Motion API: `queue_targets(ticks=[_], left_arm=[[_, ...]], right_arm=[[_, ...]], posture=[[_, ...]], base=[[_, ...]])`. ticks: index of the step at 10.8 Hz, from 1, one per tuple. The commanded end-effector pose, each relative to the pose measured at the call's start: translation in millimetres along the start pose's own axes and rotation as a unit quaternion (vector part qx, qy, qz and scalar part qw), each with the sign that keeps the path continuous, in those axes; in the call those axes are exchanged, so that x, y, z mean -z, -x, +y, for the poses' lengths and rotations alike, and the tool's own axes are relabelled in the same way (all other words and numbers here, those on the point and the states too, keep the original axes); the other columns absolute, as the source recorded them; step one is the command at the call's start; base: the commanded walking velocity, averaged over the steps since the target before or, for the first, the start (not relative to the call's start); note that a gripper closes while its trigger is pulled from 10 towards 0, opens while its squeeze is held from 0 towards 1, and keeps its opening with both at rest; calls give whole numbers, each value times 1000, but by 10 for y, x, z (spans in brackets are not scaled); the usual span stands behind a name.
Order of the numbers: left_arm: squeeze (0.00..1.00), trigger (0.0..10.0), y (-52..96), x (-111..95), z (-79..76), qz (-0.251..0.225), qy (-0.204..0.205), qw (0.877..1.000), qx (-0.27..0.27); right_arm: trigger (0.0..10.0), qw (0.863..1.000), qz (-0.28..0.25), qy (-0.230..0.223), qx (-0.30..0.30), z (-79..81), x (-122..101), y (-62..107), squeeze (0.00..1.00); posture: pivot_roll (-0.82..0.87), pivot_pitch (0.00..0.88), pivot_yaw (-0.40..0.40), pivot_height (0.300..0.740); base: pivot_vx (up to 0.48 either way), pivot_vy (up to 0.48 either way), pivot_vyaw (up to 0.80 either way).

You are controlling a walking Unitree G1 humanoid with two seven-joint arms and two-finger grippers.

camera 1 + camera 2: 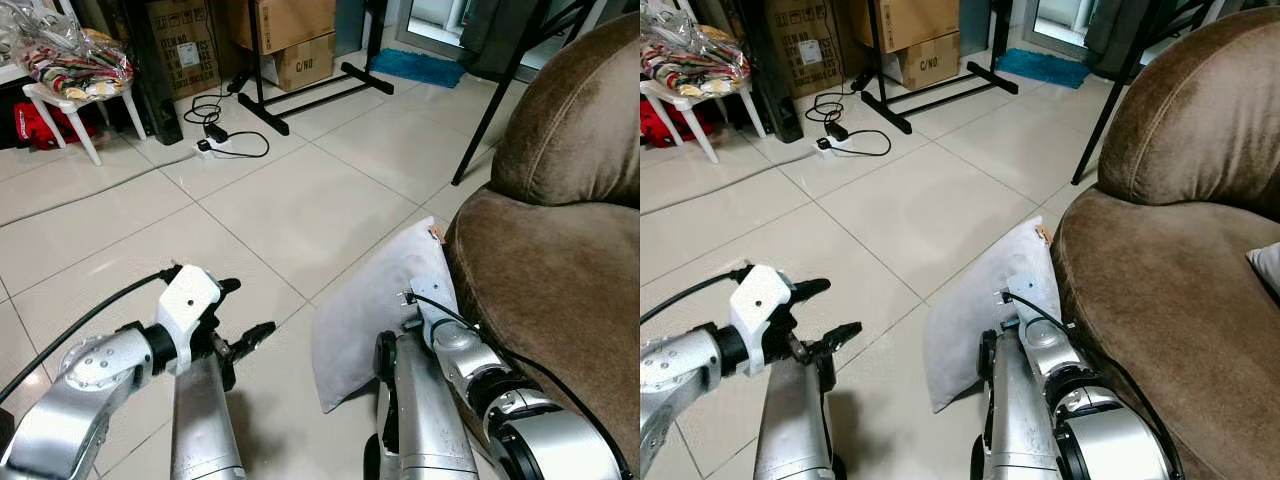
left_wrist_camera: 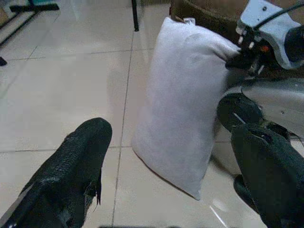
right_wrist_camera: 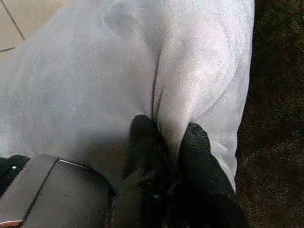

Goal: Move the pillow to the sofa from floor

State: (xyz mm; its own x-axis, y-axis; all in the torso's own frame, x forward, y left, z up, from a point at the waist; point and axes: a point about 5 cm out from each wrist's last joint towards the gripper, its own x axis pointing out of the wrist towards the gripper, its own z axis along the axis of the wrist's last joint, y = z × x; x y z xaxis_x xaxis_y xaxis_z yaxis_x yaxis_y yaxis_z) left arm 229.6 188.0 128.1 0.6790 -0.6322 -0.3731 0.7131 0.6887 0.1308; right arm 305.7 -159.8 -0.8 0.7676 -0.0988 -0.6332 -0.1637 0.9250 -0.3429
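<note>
The white pillow (image 1: 375, 305) stands on its lower edge on the tiled floor (image 1: 300, 200), and it leans against the front of the brown sofa (image 1: 560, 260). A small tag shows at its upper corner, just beside the sofa seat. The right hand (image 3: 166, 135) is at the upper side of the pillow that is nearest the sofa, and its two black fingers (image 3: 142, 137) are clenched on a fold of the white cloth, so a deep crease runs up from between them. The right arm comes up beside the sofa front, and its wrist with a black cable touches the pillow. The left hand (image 1: 245, 325) hangs over the floor to the left of the pillow, apart from it, and it is released: its fingers (image 2: 78, 161) are spread wide and hold nothing, and the pillow shows between them in the left wrist view. At the far side of the room a white power strip (image 1: 215, 145) with black cables lies on the floor. Near it stand a black metal stand (image 1: 300, 95) and some cardboard boxes (image 1: 290, 40). A white plastic stool (image 1: 75, 110) with bags on it is at the far left, and a blue mat (image 1: 420, 68) lies further back.
</note>
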Motion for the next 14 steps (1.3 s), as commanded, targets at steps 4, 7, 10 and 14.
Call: queue_targets(ticks=[4,7,10,14], left_arm=[[0,10000,-10,-14,-14,-11,-7,1000,-9],[0,10000,-37,-130,33,-45,-18,998,-37],[0,10000,-30,-293,117,-96,-24,986,-133],[0,10000,-6,-333,147,-98,-43,974,-202]], right_arm=[[0,979,-122,-111,-117,184,-430,64,0],[0,936,-262,-166,-169,75,-879,429,0],[10000,880,-393,-230,-138,-170,-1210,1082,0],[10000,873,-397,-264,-104,-199,-1229,1332,0]], posture=[[40,0,-19,402],[31,0,-18,402],[-14,0,-28,402],[-15,0,-37,457]], base=[[0,0,0],[0,0,0],[0,0,0],[0,0,0]])
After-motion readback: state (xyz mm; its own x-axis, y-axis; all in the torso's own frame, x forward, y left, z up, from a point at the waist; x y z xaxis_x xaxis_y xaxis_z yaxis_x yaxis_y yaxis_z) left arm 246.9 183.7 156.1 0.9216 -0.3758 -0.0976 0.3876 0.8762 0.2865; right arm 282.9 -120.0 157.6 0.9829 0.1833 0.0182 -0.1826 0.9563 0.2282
